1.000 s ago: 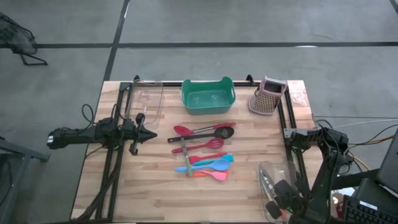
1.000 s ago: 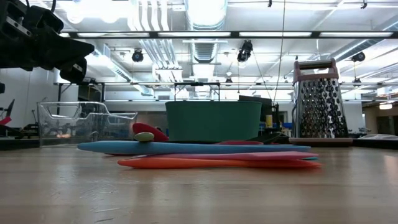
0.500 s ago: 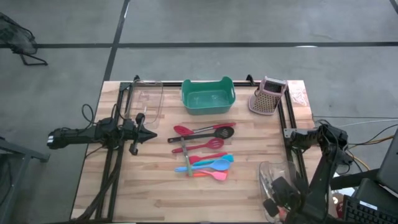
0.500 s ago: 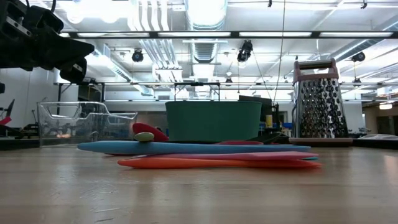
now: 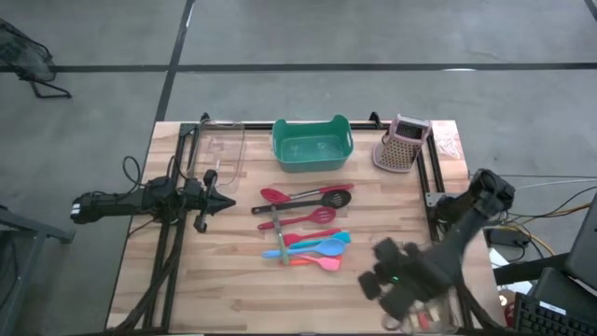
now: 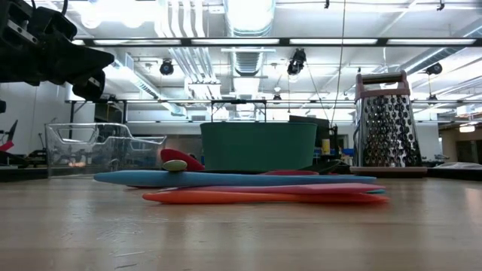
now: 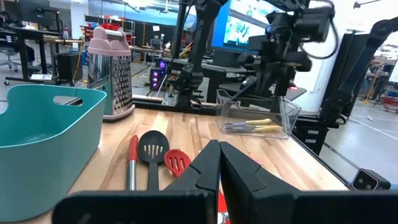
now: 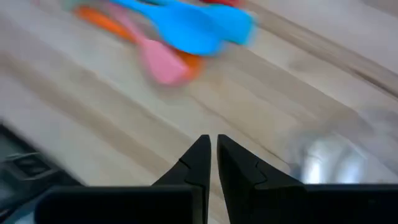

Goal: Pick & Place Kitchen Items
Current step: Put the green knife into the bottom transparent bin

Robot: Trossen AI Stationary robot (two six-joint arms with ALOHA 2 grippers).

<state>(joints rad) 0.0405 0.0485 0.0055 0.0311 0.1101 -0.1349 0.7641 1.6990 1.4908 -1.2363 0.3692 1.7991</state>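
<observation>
- High view: a wooden worktop (image 5: 233, 280) stands on a grey concrete floor. The teal tub (image 5: 312, 144) sits at the middle of the far edge, a clear container (image 5: 222, 149) beside it toward the far left corner, and the box grater (image 5: 403, 145) near the far right corner. The kitchen items (image 5: 306, 227) lie loose in a cluster at mid-worktop, red and black utensils above the blue, pink and orange spatulas, all within reach of both arms.
- High view: the left gripper (image 5: 216, 203) hangs parked at the left edge, pointing at the cluster. The right gripper (image 5: 387, 280) is over the worktop near the front right corner, blurred, just right of the spatulas.
- Low view: the spatulas (image 6: 248, 188) lie flat and stacked, blue on top, orange beneath, in front of the tub. No gripper touches them.
- Left wrist view: the left fingers (image 7: 205, 171) are pressed together and hold nothing; beyond them lie a red-handled utensil (image 7: 132, 163) and a black slotted spoon (image 7: 153, 149). A second clear container (image 7: 258, 115) near the right edge holds pale-handled pieces, probably the drop point.
- Right wrist view: the right fingers (image 8: 200, 160) stand nearly pressed together, a thin gap between, pinching nothing, aimed down at bare wood short of the blue spatula (image 8: 186, 28).
</observation>
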